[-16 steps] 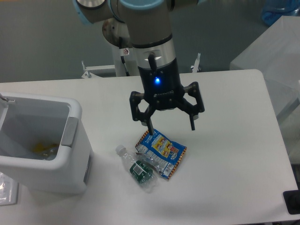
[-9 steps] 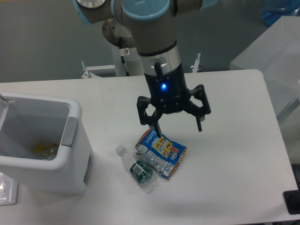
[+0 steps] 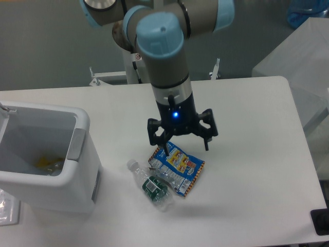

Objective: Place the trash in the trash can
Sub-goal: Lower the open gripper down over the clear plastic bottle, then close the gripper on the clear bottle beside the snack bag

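Now we see the gripper (image 3: 185, 149) spread open well above the blue snack bag (image 3: 177, 167), which lies on the tabletop (image 3: 247, 170) touching the crushed bottle (image 3: 151, 185), apart from the trash can (image 3: 46, 154). We judge: straddle the bag alone. Wrist points down at a tilt.

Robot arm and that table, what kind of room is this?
Probably a robot lab: a bare white table, a grey-and-blue robot arm's open gripper over a crinkled blue foil snack bag, plain grey wall.
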Action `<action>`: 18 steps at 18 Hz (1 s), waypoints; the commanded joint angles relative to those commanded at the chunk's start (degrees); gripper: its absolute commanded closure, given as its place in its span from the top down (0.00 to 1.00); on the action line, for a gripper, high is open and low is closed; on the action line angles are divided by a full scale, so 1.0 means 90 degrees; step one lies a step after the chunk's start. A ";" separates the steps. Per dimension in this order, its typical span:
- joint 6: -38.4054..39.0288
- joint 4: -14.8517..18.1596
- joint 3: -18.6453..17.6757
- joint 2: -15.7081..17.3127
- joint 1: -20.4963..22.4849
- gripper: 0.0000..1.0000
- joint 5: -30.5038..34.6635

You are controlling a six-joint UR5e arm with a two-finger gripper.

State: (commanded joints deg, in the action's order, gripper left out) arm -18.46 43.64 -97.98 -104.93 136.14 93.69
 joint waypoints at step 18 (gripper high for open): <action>0.2061 -0.0181 0.0994 -0.2051 -0.0078 1.00 -0.0811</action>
State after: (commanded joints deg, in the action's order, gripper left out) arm 0.09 42.01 -89.03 -123.39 135.44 86.40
